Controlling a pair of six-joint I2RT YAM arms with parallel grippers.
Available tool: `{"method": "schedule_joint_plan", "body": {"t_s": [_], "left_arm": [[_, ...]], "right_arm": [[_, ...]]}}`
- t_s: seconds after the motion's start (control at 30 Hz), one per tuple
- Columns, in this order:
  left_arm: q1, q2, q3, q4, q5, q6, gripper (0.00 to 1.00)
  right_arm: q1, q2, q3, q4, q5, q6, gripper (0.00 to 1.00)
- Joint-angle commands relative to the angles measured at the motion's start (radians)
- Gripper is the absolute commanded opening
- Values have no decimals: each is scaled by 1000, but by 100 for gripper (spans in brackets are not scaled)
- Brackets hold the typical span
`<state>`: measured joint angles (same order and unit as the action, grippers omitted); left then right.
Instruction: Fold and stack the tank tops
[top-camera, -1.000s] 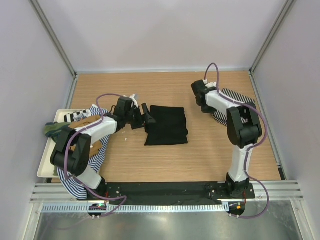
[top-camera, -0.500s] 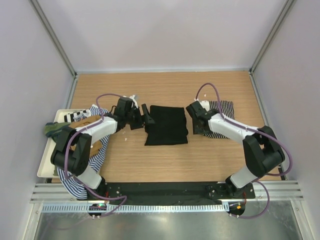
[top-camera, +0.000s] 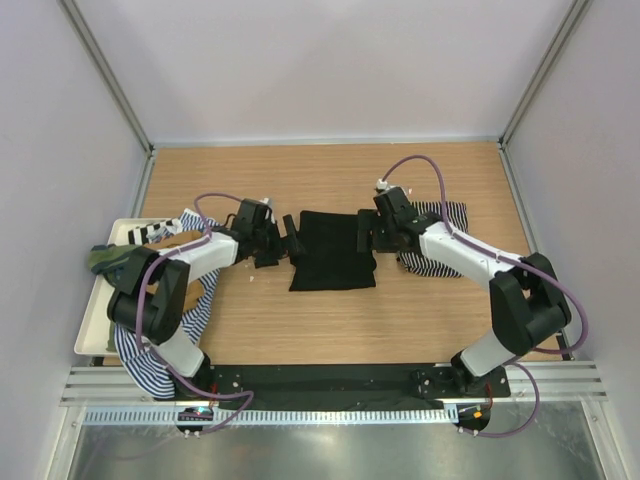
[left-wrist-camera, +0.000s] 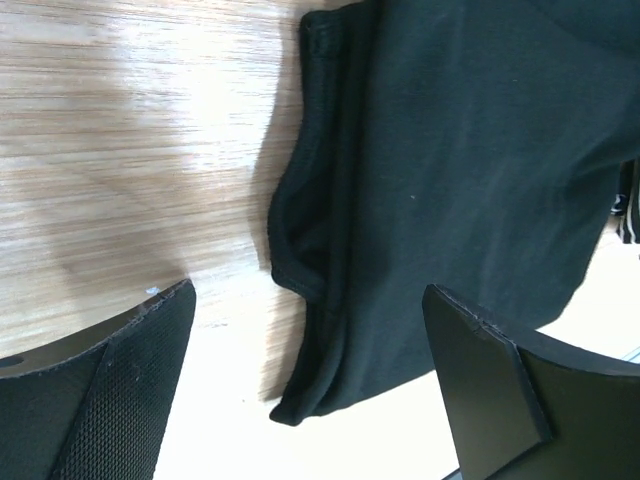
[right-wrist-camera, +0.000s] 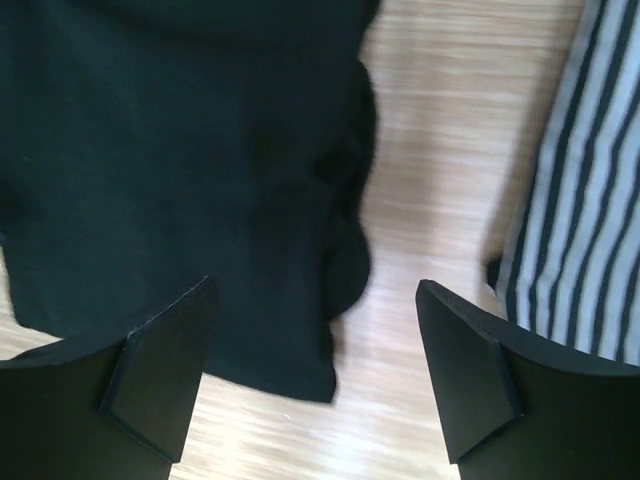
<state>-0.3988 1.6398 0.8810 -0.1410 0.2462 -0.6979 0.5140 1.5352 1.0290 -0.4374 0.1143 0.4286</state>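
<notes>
The folded black tank top (top-camera: 333, 250) is laid flat mid-table, flanked by the left gripper (left-wrist-camera: 315, 395) and the right gripper (right-wrist-camera: 318, 385). Both pairs of jaws are spread wide, with nothing clamped. A striped tank top (top-camera: 447, 213) is half hidden beneath the right arm (top-camera: 470, 262). The heap on the white tray (top-camera: 90, 335) is largely obscured.

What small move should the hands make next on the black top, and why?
Probably lower both hands and pinch the black tank top at its sides: the left hand is open over its left edge, the right hand open over its right edge, neither gripping.
</notes>
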Motion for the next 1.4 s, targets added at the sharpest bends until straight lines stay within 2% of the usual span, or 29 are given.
{"method": "schedule_joint_plan", "body": {"t_s": [0.0,0.13,0.33,0.63,0.8,0.93,0.97,1.0,1.03,1.1,1.13,1.17,1.23,1.37], "left_arm": [[-2,26,44,3,2,-6,96],[-2,72,59,24,27,-28,91],[-3,121,75,41,33,-48,82],[-14,160,78,41,12,-75,74],[-40,193,91,43,-1,-89,65],[-54,219,108,50,-4,-97,48],[-57,229,114,50,-5,-98,43],[-61,233,118,57,-10,-103,38],[-64,239,122,61,-12,-106,28],[-67,258,133,75,-13,-115,18],[-67,262,137,80,-15,-120,10],[-69,267,144,84,-15,-124,2],[-71,275,151,98,-13,-135,0],[-89,246,164,110,-25,-156,0]], "right_arm": [[-38,55,17,166,-168,50,86],[-86,114,-1,255,-272,84,83],[-101,193,-1,296,-286,87,85],[-92,212,-66,295,-248,93,77],[-83,239,-73,330,-290,98,70],[-60,275,-29,332,-291,104,56],[-58,290,-23,332,-289,105,44],[-58,293,-15,328,-291,105,39],[-57,298,-6,331,-294,105,31],[-57,302,2,336,-295,105,22],[-57,302,8,339,-295,104,18],[-58,301,11,336,-298,104,9],[-58,292,22,333,-298,99,1],[-60,246,40,312,-282,87,1]]}}
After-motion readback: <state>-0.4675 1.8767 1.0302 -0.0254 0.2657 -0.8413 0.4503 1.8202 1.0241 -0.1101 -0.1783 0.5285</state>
